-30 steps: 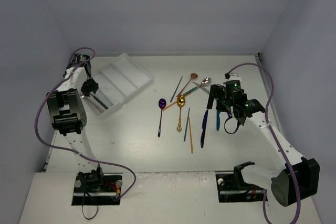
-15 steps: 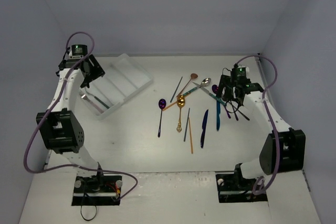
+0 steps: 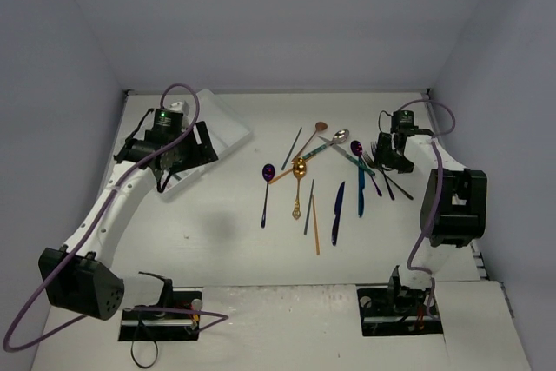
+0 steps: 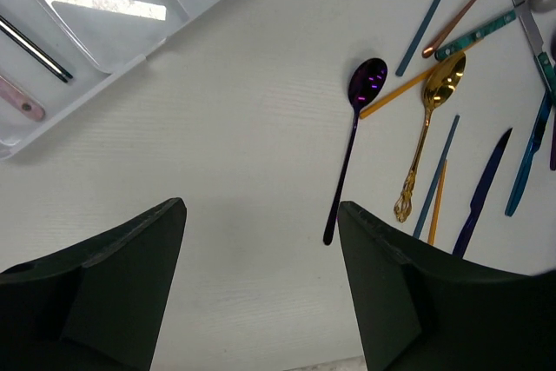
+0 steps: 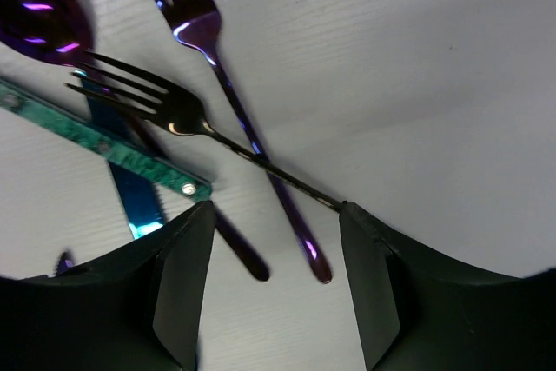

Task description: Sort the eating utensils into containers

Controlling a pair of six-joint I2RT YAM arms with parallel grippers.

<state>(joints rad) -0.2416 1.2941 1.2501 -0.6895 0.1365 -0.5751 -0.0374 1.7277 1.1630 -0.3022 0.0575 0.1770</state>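
The white tray (image 3: 224,124) lies at the far left, half hidden by my left arm. Its corner shows in the left wrist view (image 4: 113,49), with a dark chopstick (image 4: 35,48) and a pink handle (image 4: 22,107) in its compartments. My left gripper (image 3: 201,149) (image 4: 261,293) is open and empty above bare table, just right of the tray. The purple spoon (image 4: 352,141) (image 3: 266,188) and gold spoon (image 4: 426,128) lie ahead of it. My right gripper (image 3: 385,161) (image 5: 274,284) is open, low over a purple fork (image 5: 221,76) crossed by a dark fork (image 5: 174,110).
Several utensils lie spread mid-table: a blue knife (image 3: 337,210), a teal knife (image 3: 360,193), orange and dark chopsticks (image 3: 314,219), a copper spoon (image 3: 313,136), a silver spoon (image 3: 339,136). A purple spoon (image 5: 39,28) and a teal-handled piece (image 5: 104,149) lie beside the forks.
My left arm has swung from the tray's far left end to its near right side, with the gripper now over the table. My right arm has drawn back to the far right, over the forks.
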